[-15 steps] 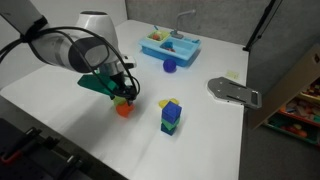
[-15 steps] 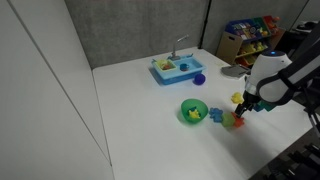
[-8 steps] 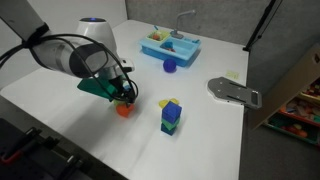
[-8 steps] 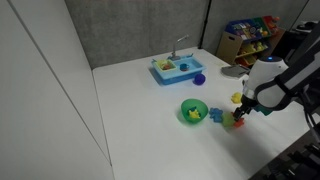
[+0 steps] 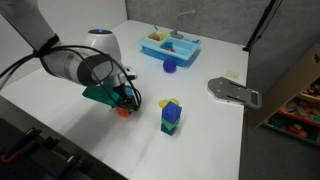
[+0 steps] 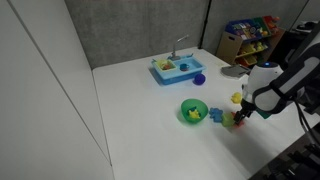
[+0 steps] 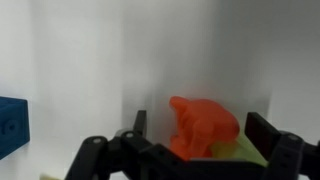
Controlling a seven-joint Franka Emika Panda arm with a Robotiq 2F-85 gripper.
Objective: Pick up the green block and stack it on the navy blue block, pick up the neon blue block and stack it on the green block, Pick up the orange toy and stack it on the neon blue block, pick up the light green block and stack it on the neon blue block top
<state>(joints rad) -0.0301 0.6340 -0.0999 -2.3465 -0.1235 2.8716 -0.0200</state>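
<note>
The orange toy [image 7: 205,128] lies on the white table between my gripper's [image 7: 200,135] open fingers [image 7: 262,132], which stand on either side of it without touching it. The light green block [image 7: 246,152] lies right against the toy. In both exterior views the gripper [image 5: 124,100] [image 6: 240,116] hangs low over the toy [image 5: 124,111] [image 6: 238,123]. A stack stands to one side: neon blue block [image 5: 170,112] on green block [image 5: 170,122] on navy blue block [image 5: 170,131]. A blue block [image 7: 10,125] shows at the wrist view's left edge.
A green bowl [image 6: 193,111] and a light-blue toy [image 6: 215,116] sit beside the gripper. A blue toy sink [image 5: 170,46] and a purple ball [image 5: 170,67] stand at the back. A grey flat object [image 5: 235,92] lies near the table edge. Something yellow [image 5: 175,101] lies on the table behind the stack.
The arm has shifted slightly and sunk lower over the orange toy. The gripper has stayed open and the stack has not moved.
</note>
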